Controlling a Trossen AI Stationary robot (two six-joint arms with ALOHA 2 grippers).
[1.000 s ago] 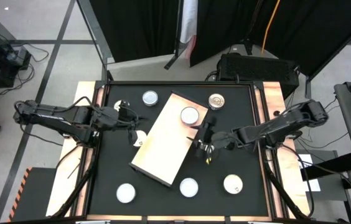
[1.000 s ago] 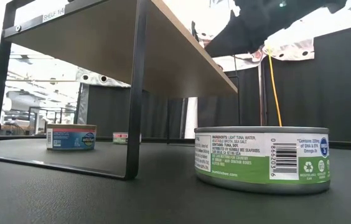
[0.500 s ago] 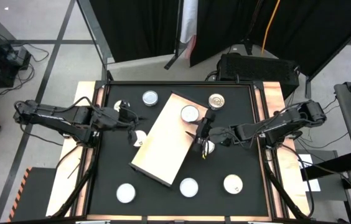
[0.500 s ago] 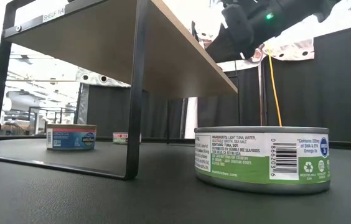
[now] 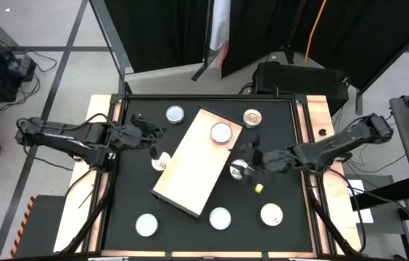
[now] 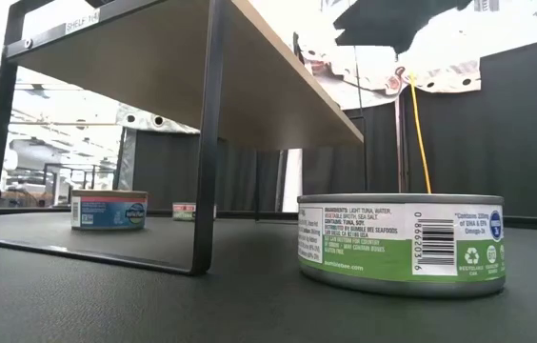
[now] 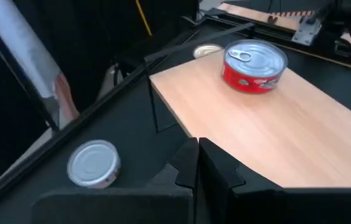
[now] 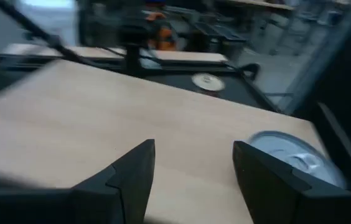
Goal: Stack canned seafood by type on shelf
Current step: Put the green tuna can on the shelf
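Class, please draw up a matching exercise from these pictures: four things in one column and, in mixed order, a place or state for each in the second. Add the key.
Column one
1. red-sided tin
2. gold-topped tin
3. left gripper
4. right gripper

Column two
A. open, holding nothing
B. shut
C. standing on the shelf
D. standing on the black tabletop

Pairs: 1-C, 2-D, 3-B, 4-A
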